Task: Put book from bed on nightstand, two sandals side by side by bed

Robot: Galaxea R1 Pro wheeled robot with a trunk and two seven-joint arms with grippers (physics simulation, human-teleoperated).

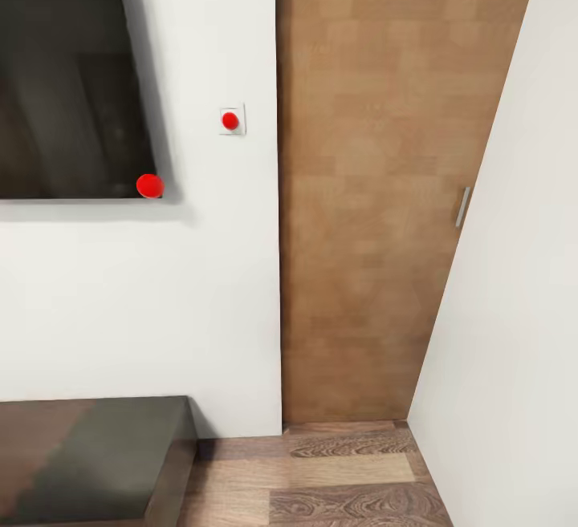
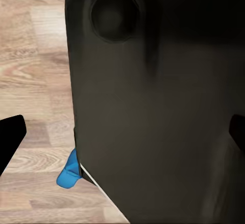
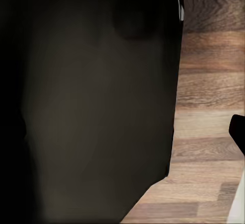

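Black fingertips are showing at the two sides of our left wrist view: one fingertip [image 2: 10, 137] on one side and the other at the opposite edge, so we are seeing the left gripper [image 2: 122, 134] spread wide, holding nothing and touching nothing. Between its fingers a large dark rounded body of the robot [image 2: 153, 106] is blocking most of the scene. Just past the edge of that body, a bright blue sandal [image 2: 69, 173] is lying on the wood-plank floor [image 2: 35, 55], partly hidden behind the dark body and apart from the nearer fingertip.

In our right wrist view we are seeing a single black fingertip [image 3: 239, 129] over the plank floor [image 3: 209, 91]; we cannot tell how far the right gripper is spread.

From the head, we are looking at a white wall [image 1: 160, 302] with a dark screen [image 1: 68, 70], a small switch plate [image 1: 232, 119], a wooden door [image 1: 369, 190] with a metal handle [image 1: 462, 206], and the end of a low dark bench [image 1: 104, 455] standing on the floor against the wall.
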